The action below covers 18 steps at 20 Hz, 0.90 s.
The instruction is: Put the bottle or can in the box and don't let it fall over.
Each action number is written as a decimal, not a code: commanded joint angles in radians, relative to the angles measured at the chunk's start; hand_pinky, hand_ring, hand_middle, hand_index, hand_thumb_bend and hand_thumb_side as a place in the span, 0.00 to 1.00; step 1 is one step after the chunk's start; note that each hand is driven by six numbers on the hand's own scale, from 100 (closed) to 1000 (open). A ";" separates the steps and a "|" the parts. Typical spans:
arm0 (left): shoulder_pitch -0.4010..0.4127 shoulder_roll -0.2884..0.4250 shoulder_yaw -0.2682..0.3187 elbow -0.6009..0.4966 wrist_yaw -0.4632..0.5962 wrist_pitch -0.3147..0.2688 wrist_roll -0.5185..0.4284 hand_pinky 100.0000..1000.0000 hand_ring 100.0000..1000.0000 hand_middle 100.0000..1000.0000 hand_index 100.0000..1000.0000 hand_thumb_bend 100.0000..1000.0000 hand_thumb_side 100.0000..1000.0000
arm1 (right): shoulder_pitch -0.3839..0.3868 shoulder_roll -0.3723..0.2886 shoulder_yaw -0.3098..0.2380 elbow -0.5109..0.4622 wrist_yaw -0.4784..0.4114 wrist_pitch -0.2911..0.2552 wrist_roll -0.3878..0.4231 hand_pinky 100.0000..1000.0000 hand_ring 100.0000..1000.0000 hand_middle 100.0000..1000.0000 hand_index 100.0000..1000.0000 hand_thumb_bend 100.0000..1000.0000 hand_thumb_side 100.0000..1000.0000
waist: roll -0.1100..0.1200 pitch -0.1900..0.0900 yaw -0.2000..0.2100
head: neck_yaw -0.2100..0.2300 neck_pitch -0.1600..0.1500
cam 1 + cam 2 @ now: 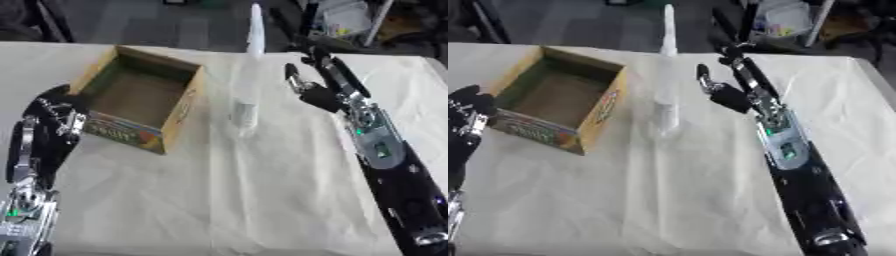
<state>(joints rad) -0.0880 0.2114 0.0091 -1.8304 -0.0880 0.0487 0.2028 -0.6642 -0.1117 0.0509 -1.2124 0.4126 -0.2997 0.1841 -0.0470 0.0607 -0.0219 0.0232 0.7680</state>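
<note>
A cloth-covered counter (pixel 262 200) carries an open cardboard box (pixel 140 97) near its far left corner, its inside bare. Just right of the box, near the middle toward the far edge, stands a clear bottle (pixel 244 115), upright, with open cloth between it and the box wall. The right hand (pixel 317 82) sits right of the bottle, apart from it, fingers straight, thumb spread, holding nothing. The left hand (pixel 59 117) hovers near the box's near left corner, fingers relaxed, grasping nothing.
</note>
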 commanded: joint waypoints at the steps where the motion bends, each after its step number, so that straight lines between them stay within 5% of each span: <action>1: -0.005 0.005 -0.002 -0.008 0.006 -0.001 0.000 0.59 0.60 0.61 0.78 0.50 0.55 | -0.024 -0.002 0.004 -0.016 0.007 -0.004 -0.002 0.95 1.00 1.00 1.00 0.00 0.51 | 0.002 -0.020 0.001 | -0.004 0.002; 18: 0.004 0.007 0.049 -0.012 -0.016 0.011 0.061 0.59 0.60 0.62 0.78 0.51 0.55 | -0.033 0.028 0.021 -0.041 -0.005 0.006 0.009 0.95 1.00 1.00 1.00 0.00 0.52 | 0.005 -0.022 0.007 | -0.011 0.002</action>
<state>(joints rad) -0.0786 0.2114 0.0482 -1.8304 -0.0999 0.0598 0.2559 -0.6747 -0.0815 0.0711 -1.2254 0.4155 -0.2940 0.1902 -0.0461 0.0596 -0.0159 0.0148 0.7681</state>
